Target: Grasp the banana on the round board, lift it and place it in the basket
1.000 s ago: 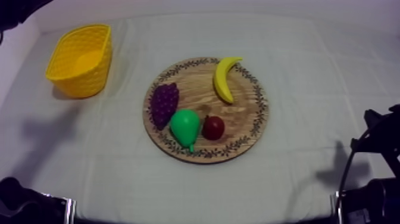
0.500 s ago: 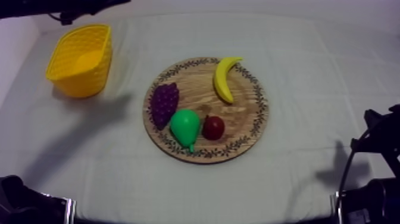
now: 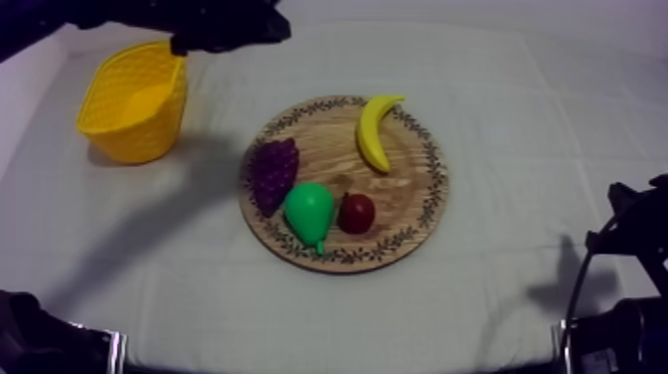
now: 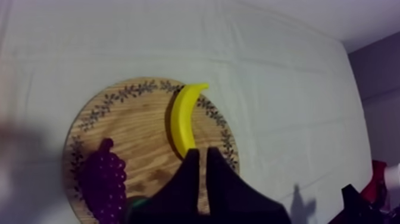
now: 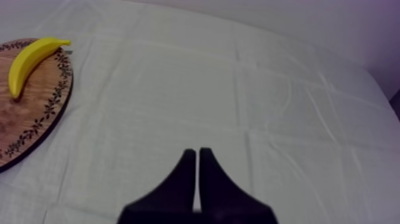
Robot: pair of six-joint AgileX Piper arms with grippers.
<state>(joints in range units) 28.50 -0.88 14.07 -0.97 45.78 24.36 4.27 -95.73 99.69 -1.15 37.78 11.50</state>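
- Overhead, the round wooden board (image 3: 403, 194) with its patterned rim lay at the middle of the table (image 3: 527, 129), on the grey-white cloth.
- The banana (image 3: 374, 131) rested on the far right part of the board. It curved along the rim with its upper tip reaching over the patterned border. It lay apart from the other fruit, and nothing gripped it.
- Toward the near left of the board lay the bunch of grapes (image 3: 272, 174), with the pear (image 3: 309, 212) just beside it and the small red fruit (image 3: 356, 213) just beside the pear.
- The yellow basket (image 3: 111, 119) stood at the far left of the table, opening upward, well apart from the board.
- The left arm (image 3: 214, 25) entered from the upper left and reached above the cloth past the basket's far rim.
- The left hand (image 4: 201, 158) was clenched on nothing, its two black fingers pressed into a narrow wedge. In the left wrist view it hung above the board, pointing at the banana's near end.
- The right hand (image 5: 197, 155) was likewise clenched on nothing. It hung over bare cloth, well apart from the board's edge.
- The right arm (image 3: 621, 298) sat low at the table's near right.
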